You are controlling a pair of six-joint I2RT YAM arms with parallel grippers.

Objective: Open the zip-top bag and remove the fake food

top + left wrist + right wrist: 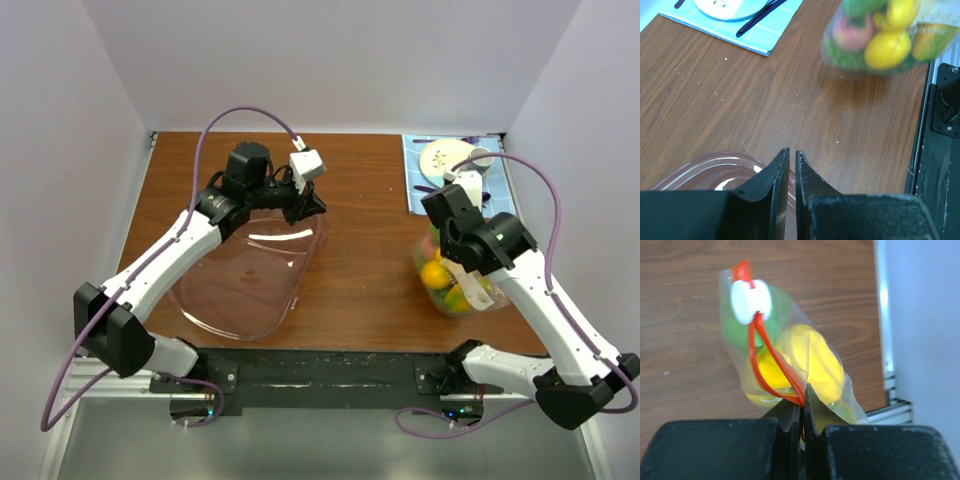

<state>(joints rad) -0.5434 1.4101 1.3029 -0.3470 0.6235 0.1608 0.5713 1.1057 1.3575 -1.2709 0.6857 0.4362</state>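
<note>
The zip-top bag [458,285] hangs at the right of the table, and the fake food shows through it: yellow lemons [815,360], a green piece [737,330] and a pink-red one [852,32]. My right gripper [802,392] is shut on the bag's orange-red zip strip [771,360], whose white patch [751,300] lies at the far end. In the top view this gripper [447,258] is over the bag. My left gripper [315,208] is high above the far rim of the pinkish bowl [250,285]. In its wrist view it [791,152] is shut, with the bowl's rim [705,170] running below its jaws.
A light blue placemat [425,195] with a white plate [445,158] and dark utensils lies at the back right. The table's metal front edge [940,150] runs close to the bag. White walls enclose the table on three sides.
</note>
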